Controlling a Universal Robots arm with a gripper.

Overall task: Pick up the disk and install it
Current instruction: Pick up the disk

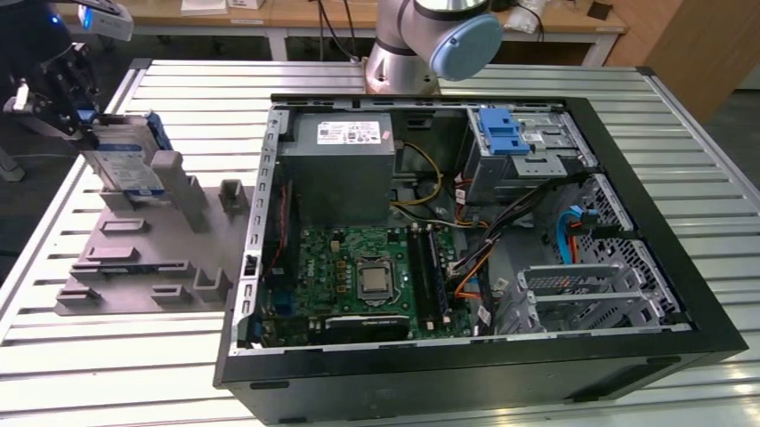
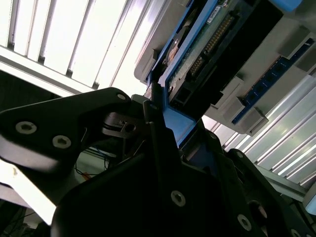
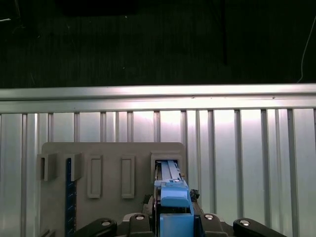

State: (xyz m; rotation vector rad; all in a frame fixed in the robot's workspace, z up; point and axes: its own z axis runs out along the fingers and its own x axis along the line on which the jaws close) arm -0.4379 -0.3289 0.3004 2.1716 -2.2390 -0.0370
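The hand [image 1: 74, 111] is clamped tight on the disk [image 1: 125, 160], gripping its blue frame. The disk stands on edge in an end slot of the grey holder [image 1: 142, 258], near the bench [image 1: 202, 89] edge at the exterior view's left. The open computer case [image 1: 475, 365] sits just beside it.

Disk [image 1: 128, 160] on edge in grey rack [image 1: 142, 240], approx. 10 o'clock of the open PC case [image 1: 475, 374].

Flat silver rect. drive w/ white-and-blue label on its face, clipped in a blue plastic carrier frame. It stands upright, lower edge in a rack slot at the rack's 12 o'clock end, on the slatted tabletop [image 1: 119, 374]. The pincer [image 1: 85, 124] clamps the frame's upper end. In the first wrist view the disk [image 3: 170, 185] is seen edge-on, blue frame between the fingers. The second wrist view shows its [image 2: 212, 39] circuit-board side w/ connector pins.
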